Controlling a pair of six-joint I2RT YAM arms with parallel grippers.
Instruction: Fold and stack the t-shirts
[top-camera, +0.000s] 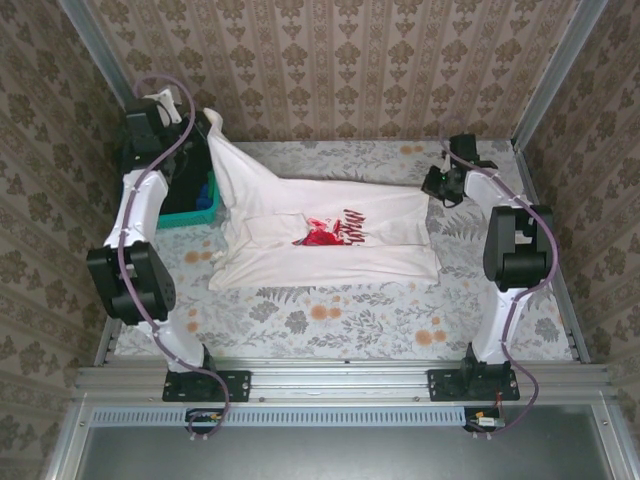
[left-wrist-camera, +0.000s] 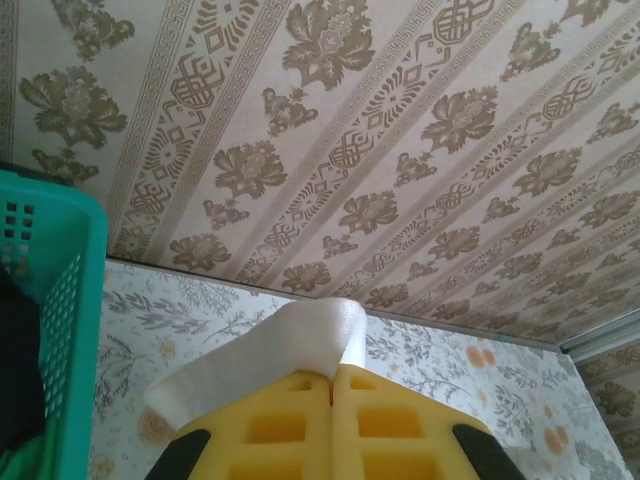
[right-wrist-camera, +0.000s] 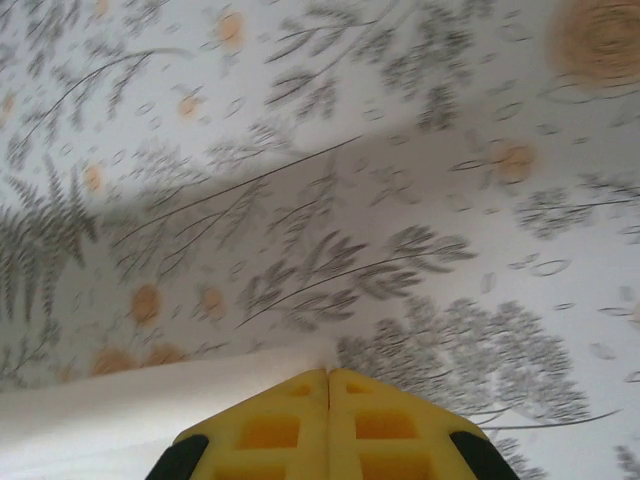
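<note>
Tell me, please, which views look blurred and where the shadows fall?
Right wrist: the tablecloth is smeared by blur, with a broad grey shadow band across it, while the yellow fingers are sharp. Left wrist: crisp wallpaper, even light, no glare. Top external: flat, even light on the shirt, no hard shadows.

One white t-shirt (top-camera: 300, 262) lies spread across the middle of the table (top-camera: 400, 330), chest side up. A red graphic (top-camera: 322, 235) with dark red lettering shows near its centre. The far left corner is raised into a peak, pinched in the left gripper (left-wrist-camera: 332, 375). The right edge is pinched in the right gripper (right-wrist-camera: 328, 375), low over the surface. The cloth between is creased.
</note>
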